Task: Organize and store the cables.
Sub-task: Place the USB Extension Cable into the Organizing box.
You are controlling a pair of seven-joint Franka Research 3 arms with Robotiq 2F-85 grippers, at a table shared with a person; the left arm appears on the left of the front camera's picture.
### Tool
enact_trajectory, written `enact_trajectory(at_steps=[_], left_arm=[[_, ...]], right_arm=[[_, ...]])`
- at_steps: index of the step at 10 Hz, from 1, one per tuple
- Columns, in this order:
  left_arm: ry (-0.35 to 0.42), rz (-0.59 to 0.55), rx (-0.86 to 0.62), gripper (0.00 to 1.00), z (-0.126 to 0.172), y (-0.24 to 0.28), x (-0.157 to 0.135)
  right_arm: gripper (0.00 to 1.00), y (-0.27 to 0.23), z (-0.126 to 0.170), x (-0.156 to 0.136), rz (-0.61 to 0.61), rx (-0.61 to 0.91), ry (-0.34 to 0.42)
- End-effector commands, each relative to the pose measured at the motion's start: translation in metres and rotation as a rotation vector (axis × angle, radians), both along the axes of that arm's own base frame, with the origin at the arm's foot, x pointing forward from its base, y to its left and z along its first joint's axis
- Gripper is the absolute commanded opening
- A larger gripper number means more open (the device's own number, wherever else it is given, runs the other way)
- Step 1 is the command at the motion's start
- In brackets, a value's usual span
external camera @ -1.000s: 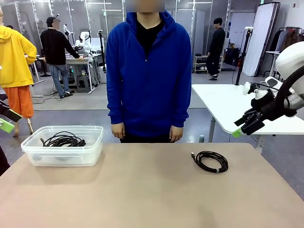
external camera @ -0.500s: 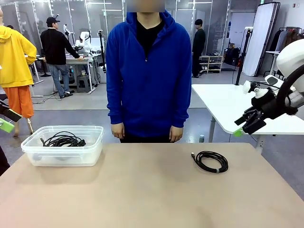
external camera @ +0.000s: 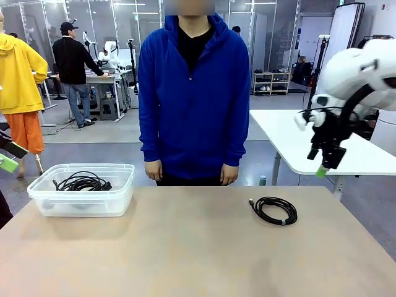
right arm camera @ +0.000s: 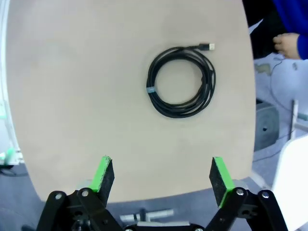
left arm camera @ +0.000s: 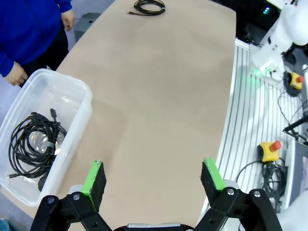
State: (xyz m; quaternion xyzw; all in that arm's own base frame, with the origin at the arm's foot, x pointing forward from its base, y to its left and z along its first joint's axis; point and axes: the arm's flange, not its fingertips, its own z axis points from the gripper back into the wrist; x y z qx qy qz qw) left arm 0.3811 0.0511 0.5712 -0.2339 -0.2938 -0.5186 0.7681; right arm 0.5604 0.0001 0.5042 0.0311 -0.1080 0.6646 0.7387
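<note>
Inventory as I see it. Table point(external camera: 185, 247): one, tan, with a curved edge. Clear plastic bin point(external camera: 83, 189): one, on the table's left part near the far edge, open-topped. Cables in the bin point(external camera: 81, 182): a bundle of thin black cords lying tangled on its floor; in my left wrist view point(left arm camera: 32, 144) I cannot separate them well enough to count the coils, though at least one plug end shows. Loose cable coil point(external camera: 274, 210): one, flat on the table's right part, well apart from the bin; from my right wrist camera point(right arm camera: 181, 81) it is a neat round coil with a small band on one side and a plug poking out at the edge. Grippers: two. My left gripper point(left arm camera: 153, 177) hangs high at the left end of the table beside the bin, jaws spread wide with nothing between the green pads point(left arm camera: 94, 177). My right gripper point(right arm camera: 162, 175) is raised over the table's right edge, its own camera looking straight down at the loose coil, jaws likewise wide apart and empty; in the front view it sits high at the right point(external camera: 326, 162), clear of the table. Person in a blue hoodie point(external camera: 193, 93): one, standing at the far side, both hands point(external camera: 153, 169) hanging down, touching nothing.
</note>
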Motion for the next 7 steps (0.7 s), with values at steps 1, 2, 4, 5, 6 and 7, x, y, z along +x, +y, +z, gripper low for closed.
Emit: enact_trajectory(at_steps=[1,2,4,5,6,7], left_arm=[[-0.002,0.002,0.011,1.0,0.001,0.0,-0.001],[-0.002,0.002,0.011,1.0,0.001,0.0,-0.001],[-0.002,0.002,0.011,1.0,0.001,0.0,-0.001],[-0.002,0.002,0.011,1.0,0.001,0.0,-0.001],[-0.002,0.002,0.011,1.0,0.001,0.0,-0.001],[-0.002,0.002,0.011,1.0,0.001,0.0,-0.001]], right_arm=[[1.0,0.026,-0.006,0.03,0.037,-0.051,0.059],[1.0,0.034,-0.017,0.036,0.039,-0.025,0.081],[1.0,0.046,-0.049,0.039,0.028,-0.034,0.08],[1.0,0.049,-0.073,0.039,0.018,-0.048,0.095],[1.0,0.05,-0.097,0.036,-0.043,-0.042,0.1],[1.0,0.054,-0.121,0.03,-0.047,-0.048,0.099]])
